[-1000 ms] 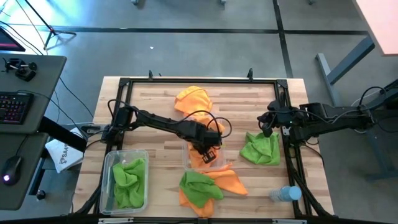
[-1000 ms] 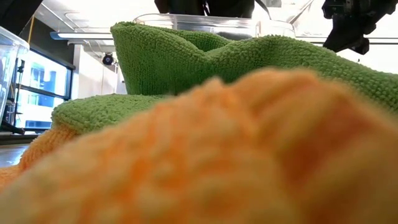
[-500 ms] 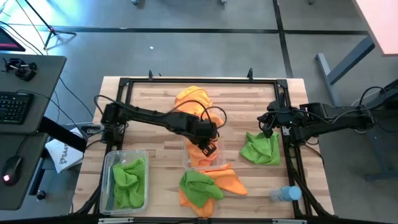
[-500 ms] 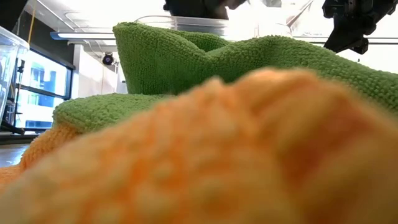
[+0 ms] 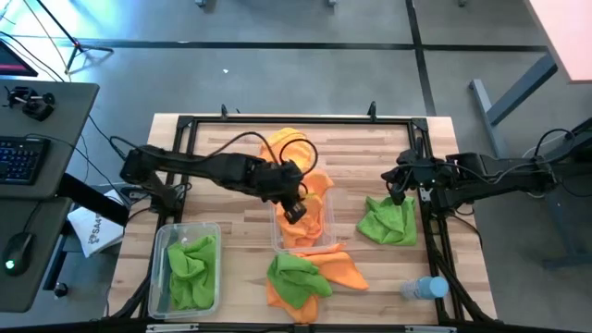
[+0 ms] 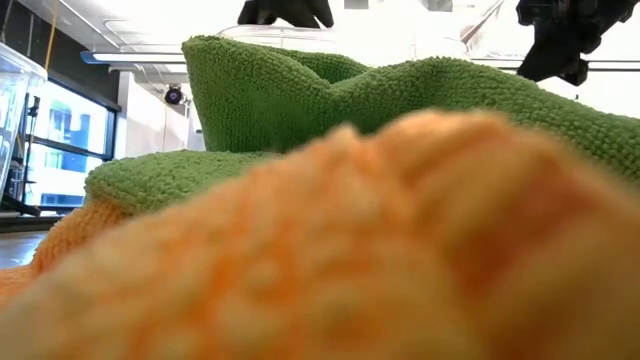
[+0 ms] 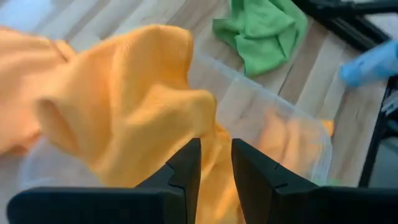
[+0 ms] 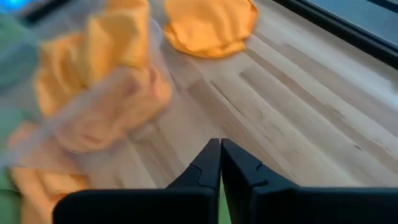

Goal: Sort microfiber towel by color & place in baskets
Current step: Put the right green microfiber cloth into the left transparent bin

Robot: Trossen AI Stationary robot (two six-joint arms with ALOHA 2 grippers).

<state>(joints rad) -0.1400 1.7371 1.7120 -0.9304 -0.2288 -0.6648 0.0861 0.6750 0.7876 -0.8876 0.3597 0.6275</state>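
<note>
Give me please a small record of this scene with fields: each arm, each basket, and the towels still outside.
left gripper: above the middle basket, jaws slightly apart, holding nothing
right gripper: at the table's right edge, over a green towel, jaws shut
middle basket: orange towels inside, one draped over its rim
left basket: green towels inside
loose towels: orange one at the back; green-on-orange pile in front

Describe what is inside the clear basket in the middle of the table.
The middle basket holds orange towels, one draped over its rim. What lies beneath them is covered.
</note>
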